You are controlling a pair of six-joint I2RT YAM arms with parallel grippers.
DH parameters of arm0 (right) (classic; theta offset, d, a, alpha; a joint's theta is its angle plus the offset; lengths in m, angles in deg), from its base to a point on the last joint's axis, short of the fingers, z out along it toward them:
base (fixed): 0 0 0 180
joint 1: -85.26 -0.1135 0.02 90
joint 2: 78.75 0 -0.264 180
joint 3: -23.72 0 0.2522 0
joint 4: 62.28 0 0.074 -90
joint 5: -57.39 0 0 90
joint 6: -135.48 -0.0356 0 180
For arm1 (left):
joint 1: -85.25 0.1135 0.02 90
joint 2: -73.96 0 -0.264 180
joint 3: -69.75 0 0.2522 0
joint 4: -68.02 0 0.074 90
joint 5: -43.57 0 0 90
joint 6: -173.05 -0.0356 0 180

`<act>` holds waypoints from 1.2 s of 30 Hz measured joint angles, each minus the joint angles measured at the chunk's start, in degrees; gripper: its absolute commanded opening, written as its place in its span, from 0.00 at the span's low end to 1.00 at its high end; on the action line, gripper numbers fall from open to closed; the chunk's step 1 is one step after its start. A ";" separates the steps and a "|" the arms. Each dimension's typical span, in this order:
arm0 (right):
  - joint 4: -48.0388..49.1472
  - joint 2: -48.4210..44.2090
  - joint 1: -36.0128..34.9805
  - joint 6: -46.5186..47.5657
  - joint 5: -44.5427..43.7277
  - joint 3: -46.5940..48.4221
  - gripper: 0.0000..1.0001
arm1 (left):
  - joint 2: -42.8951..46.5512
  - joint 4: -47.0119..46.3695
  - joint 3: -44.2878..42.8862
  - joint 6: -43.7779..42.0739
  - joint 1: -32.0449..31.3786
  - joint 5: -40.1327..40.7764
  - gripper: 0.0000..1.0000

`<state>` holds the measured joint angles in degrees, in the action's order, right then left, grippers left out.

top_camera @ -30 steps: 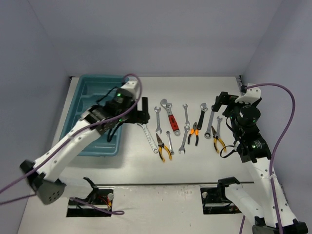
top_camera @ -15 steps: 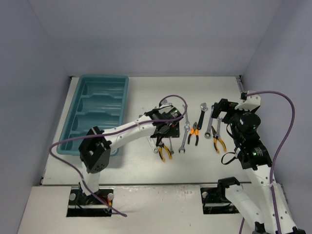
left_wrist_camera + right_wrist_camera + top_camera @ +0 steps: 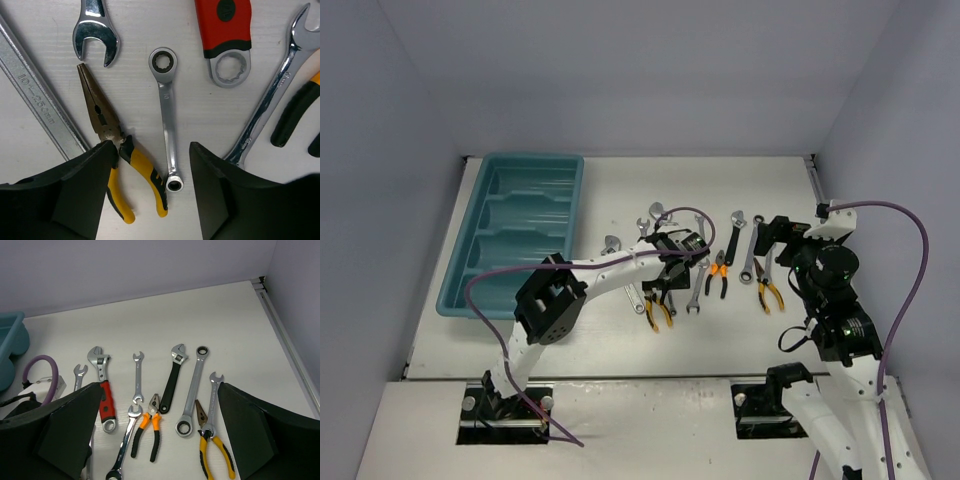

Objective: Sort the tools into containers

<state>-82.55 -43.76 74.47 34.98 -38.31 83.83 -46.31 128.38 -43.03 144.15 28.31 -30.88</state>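
Left wrist view: yellow-handled pliers (image 3: 140,167) crowd just left of the small ratchet wrench (image 3: 166,120), and a long spanner (image 3: 270,95) lies just right. That wrench lies flat on the tabletop (image 3: 200,115) between your released left jaws. Your right jaws are spread, empty. The teal tray (image 3: 520,215) sits well left of the wrench.

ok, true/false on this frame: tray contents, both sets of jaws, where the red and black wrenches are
1. The teal tray holds no tools. True.
2. The left jaws are shut on a tool. False: they are open, with the small ratchet wrench between them in the wrist view.
3. The red-handled adjustable wrench lies on the table. True.
4. The right jaws hold a wrench. False: they are open and empty. The black-handled wrench lies on the table.
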 measured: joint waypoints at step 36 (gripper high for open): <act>-2.74 -2.98 0.00 0.65 -0.99 -0.95 1.00 | -7.50 -0.10 -5.12 5.78 0.67 -2.01 0.00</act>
<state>-85.29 -46.74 74.47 35.63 -39.30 82.88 -53.81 128.28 -48.15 149.93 28.98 -32.89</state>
